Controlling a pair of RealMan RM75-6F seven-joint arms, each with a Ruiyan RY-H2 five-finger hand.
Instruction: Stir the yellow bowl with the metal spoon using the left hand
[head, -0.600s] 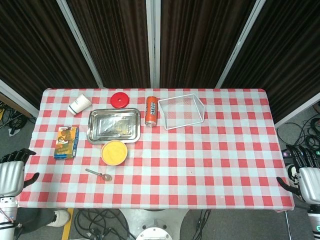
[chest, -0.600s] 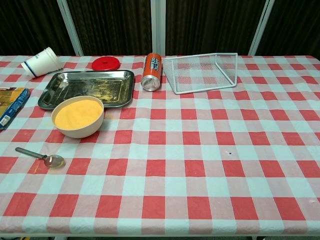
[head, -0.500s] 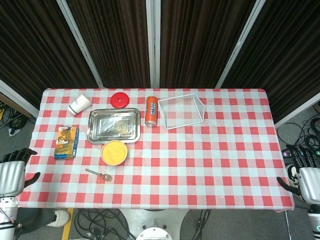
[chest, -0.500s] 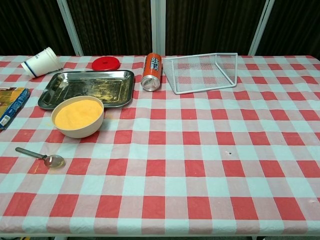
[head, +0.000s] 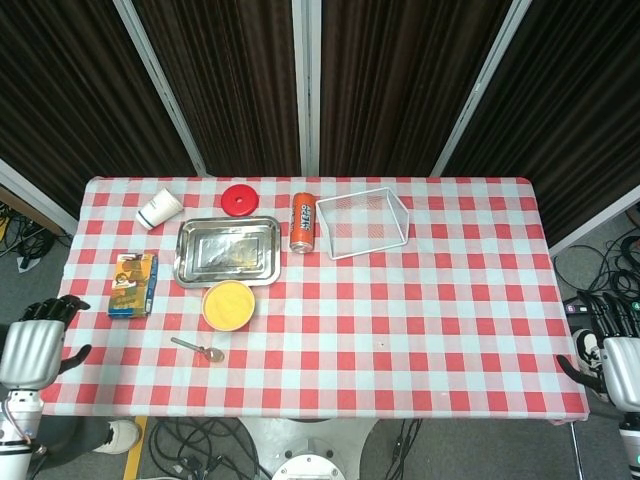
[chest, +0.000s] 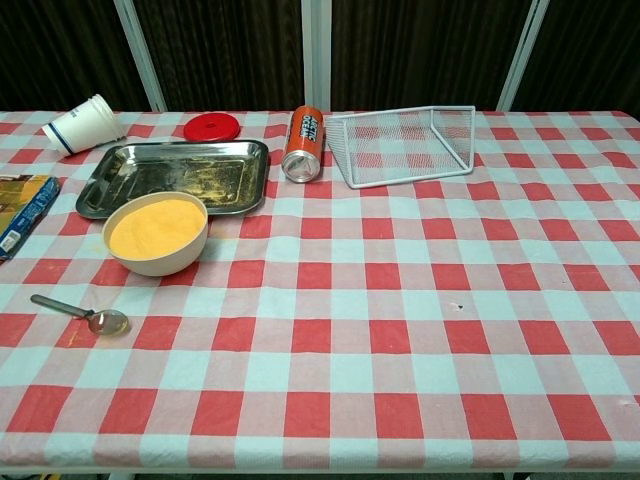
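The yellow bowl (head: 228, 304) (chest: 158, 232), filled with yellow powder, stands on the checked cloth in front of the steel tray. The metal spoon (head: 198, 349) (chest: 82, 313) lies flat on the cloth just nearer than the bowl, its scoop to the right. My left hand (head: 35, 340) hangs beside the table's left edge, well left of the spoon, fingers apart and empty. My right hand (head: 610, 350) is off the right edge, fingers apart, holding nothing. Neither hand shows in the chest view.
A steel tray (head: 227, 250) lies behind the bowl. Around it are a tipped paper cup (head: 159, 208), a red lid (head: 239, 199), an orange can on its side (head: 303, 222), a white wire basket (head: 364, 222) and a snack box (head: 132, 284) at the left.
My left hand has shifted right toward the table edge. My right hand has stayed where it was. The objects have not moved.
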